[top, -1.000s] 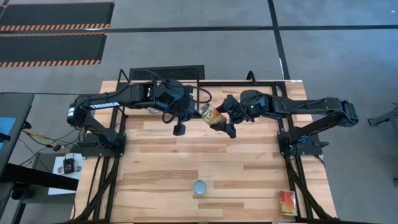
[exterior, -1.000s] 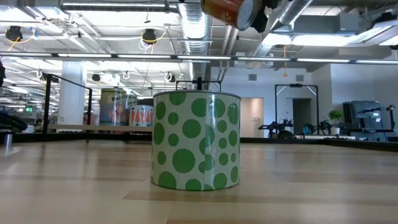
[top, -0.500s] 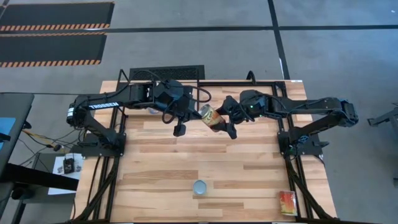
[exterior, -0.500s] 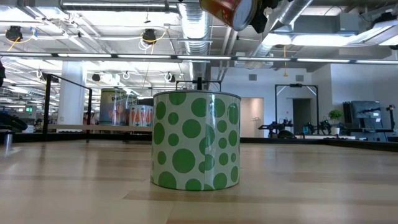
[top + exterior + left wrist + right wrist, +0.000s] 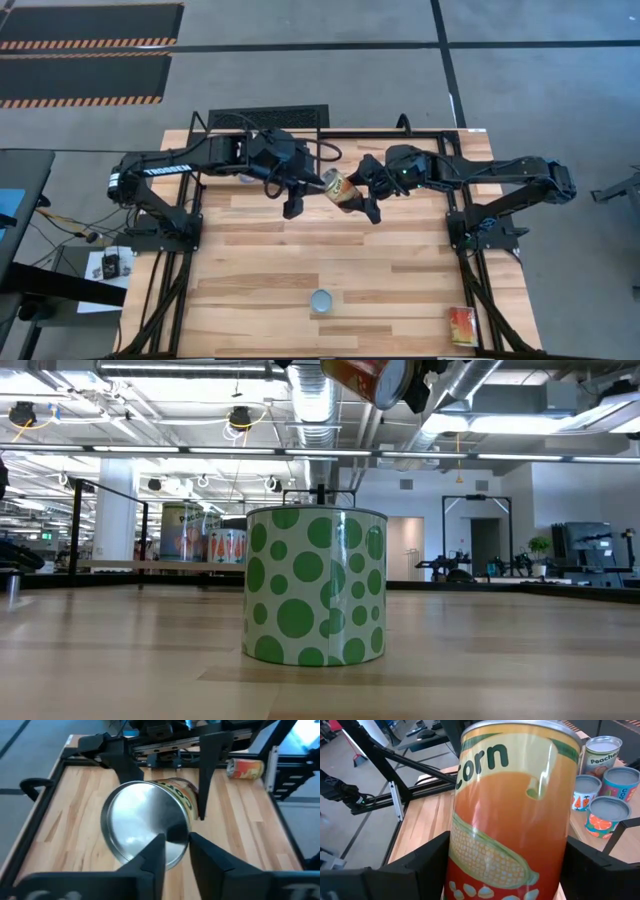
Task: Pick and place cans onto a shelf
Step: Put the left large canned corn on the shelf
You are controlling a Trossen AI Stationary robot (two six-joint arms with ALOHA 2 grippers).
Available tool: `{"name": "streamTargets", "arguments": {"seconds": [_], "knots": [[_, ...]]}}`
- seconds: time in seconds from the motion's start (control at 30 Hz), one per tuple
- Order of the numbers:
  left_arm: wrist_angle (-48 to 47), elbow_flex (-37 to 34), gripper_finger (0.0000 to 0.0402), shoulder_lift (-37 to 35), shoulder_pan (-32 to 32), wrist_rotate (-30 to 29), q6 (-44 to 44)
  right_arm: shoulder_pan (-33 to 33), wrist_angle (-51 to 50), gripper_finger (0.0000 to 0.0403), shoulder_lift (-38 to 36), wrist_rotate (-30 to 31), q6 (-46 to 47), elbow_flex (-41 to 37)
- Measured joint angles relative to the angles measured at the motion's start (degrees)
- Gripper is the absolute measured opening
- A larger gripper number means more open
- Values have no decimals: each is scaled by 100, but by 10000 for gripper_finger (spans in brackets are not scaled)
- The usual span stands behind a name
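Squeezing the corn can [image 5: 512, 815] in the right tool [image 5: 355, 192], one finger on each side of it, up in the air over the back middle of the desk [image 5: 300, 260]. Gripping it round its fat middle, not by its ends. Tipping the can well over, so its long way is running across from one tool to the other.

Pointing its shiny flat end at the left tool [image 5: 176, 837], which is hanging just beside that end. Showing only a thin gap between the left tool's two fingers, and holding nothing there. Being the nearer arm to the free end, then, is the left one; probably waiting to take the can or just letting go of it, but not possible to say which.

Standing close together past the held can, a bunch of other cans [image 5: 600, 795], likely where the shelf is, though not showing it clearly. Sitting upright near the front of the desk, a green spotted can [image 5: 316, 585]. Lying on its side at the front corner by the right arm, an orange can [image 5: 462, 326].
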Motion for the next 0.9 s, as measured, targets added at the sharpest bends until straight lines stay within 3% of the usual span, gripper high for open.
{"name": "streamTargets", "arguments": {"seconds": [0.13, 0.27, 0.4, 0.57, 0.7, 0.9], "knots": [[44, 0, 116, 10, -43, -125, 127, 4, 18, 307, 0, -15, -2, -2], [35, -8, 128, 12, -66, -49, 127, 7, 61, 307, 0, -15, -4, -2], [32, -45, 97, 108, -73, -52, 132, 4, -23, 307, 4, -15, 0, -15], [50, -38, 15, 140, -108, -35, 431, 0, -65, 308, -4, -10, 49, -15], [69, -42, 4, 137, -119, -1, 564, 2, -40, 319, 0, -13, 42, -17], [156, -42, 0, 55, -123, 0, 647, 2, -24, 370, 2, 24, 56, -6]]}}
